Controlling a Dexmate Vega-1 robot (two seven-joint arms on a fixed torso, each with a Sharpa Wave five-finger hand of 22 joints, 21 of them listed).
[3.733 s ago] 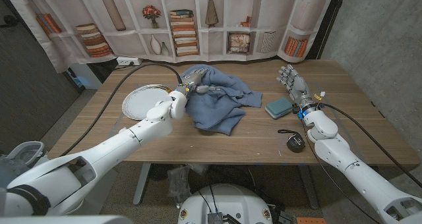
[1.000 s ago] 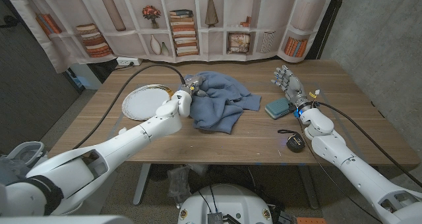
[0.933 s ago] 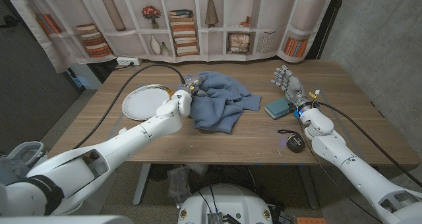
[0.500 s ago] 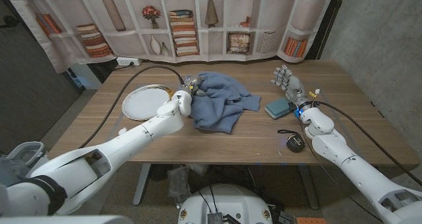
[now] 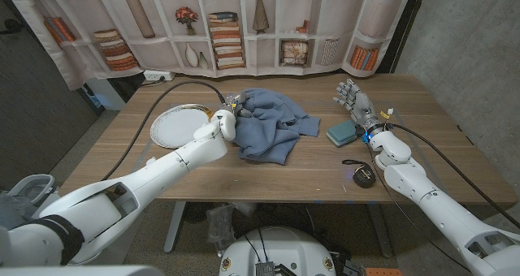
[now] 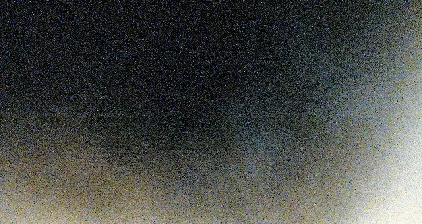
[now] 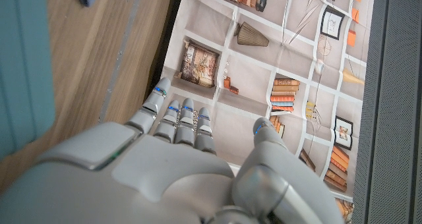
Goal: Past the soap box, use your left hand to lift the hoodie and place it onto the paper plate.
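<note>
The blue hoodie [image 5: 272,128] lies bunched on the wooden table's middle. My left hand [image 5: 233,111] grips the hoodie's left edge, fingers buried in the cloth. The left wrist view is dark and blurred, pressed against fabric. The white paper plate [image 5: 169,127] lies to the left of the hand, near the table's left side. The teal soap box [image 5: 343,131] sits to the right of the hoodie; its edge [image 7: 20,66] is in the right wrist view. My right hand [image 5: 355,97] stands just behind the box, fingers spread and holding nothing; its back [image 7: 165,165] is close to the camera.
A small black device [image 5: 363,177] with a looped cord lies near the table's front right edge. A black cable [image 5: 175,88] runs across the back left of the table. A bookshelf-print curtain [image 5: 244,24] hangs behind.
Since 3.7 s ago the hoodie has been gripped at its left edge by my left hand. Over the last second almost nothing has moved.
</note>
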